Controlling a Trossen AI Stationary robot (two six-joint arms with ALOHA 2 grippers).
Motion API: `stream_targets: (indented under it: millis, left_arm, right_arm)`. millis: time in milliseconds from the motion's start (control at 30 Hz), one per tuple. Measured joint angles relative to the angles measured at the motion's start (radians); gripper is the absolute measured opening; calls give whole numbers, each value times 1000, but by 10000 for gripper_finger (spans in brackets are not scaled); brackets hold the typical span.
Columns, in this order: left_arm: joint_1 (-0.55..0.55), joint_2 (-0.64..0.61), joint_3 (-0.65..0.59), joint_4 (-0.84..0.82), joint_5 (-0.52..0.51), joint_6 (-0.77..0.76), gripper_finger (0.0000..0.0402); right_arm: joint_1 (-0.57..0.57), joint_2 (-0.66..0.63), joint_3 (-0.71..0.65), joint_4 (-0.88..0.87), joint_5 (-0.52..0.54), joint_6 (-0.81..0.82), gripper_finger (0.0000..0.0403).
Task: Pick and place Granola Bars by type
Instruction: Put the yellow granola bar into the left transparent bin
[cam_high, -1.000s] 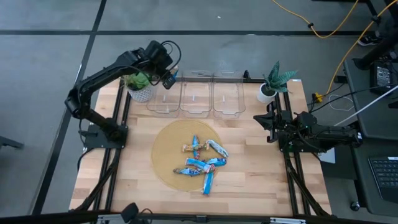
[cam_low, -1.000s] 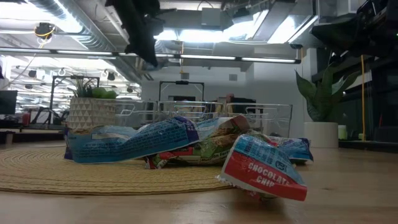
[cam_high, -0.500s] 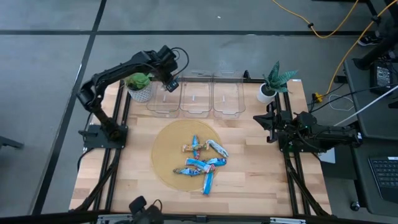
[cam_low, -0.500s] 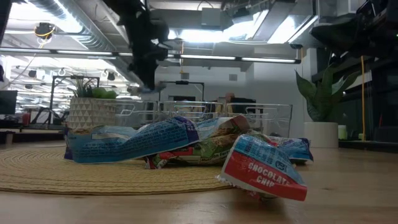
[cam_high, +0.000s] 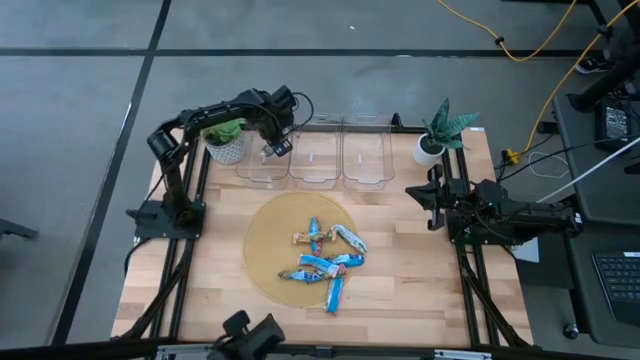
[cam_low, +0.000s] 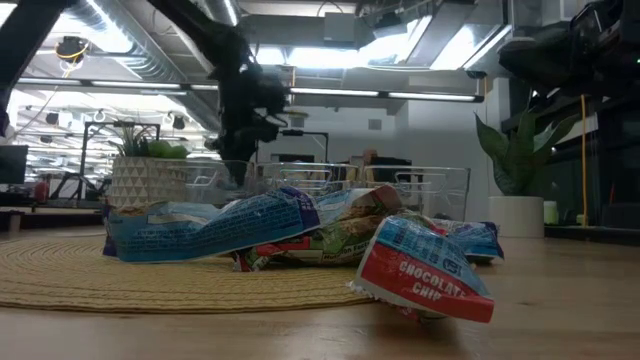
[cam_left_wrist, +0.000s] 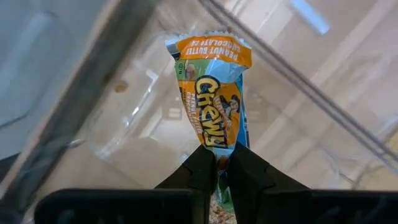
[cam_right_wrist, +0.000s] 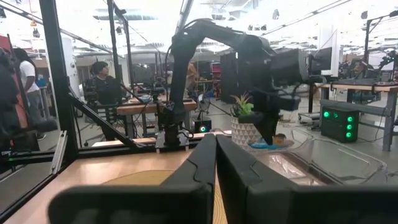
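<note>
My left gripper hangs over the leftmost clear bin, pointing down, shut on a granola bar with an orange and blue wrapper. The other Granola Bars, mostly blue, lie heaped on a round woven mat in the middle of the table. They fill the foreground of the low view. My right gripper waits shut at the table's right side, its fingers together and holding nothing. My left gripper pinches the bar near its middle between its two fingers, from above, pointing down. The bar lies roughly level across the fingertips, its orange end out to the side, over the bin's clear floor. Whether that end touches the floor I cannot tell.
Two more clear bins stand in a row to the right of the first, along the far edge. A potted plant in a white pot stands just left of the bins, another at the far right.
My left gripper has come down from high above the table to the rim of the leftmost bin and a little toward the table's near edge. It has tipped to point more steeply down, and stayed shut on the bar.
</note>
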Motion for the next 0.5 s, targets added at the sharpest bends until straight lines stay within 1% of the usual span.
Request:
stream_targets:
  millis: [200,500]
  left_arm:
    - [2,58,0,0,-1,3,31]
    - [2,74,0,10,-3,3,32]
  right_arm:
    - [0,0,0,0,0,0,16]
    - [0,0,0,-5,0,0,16]
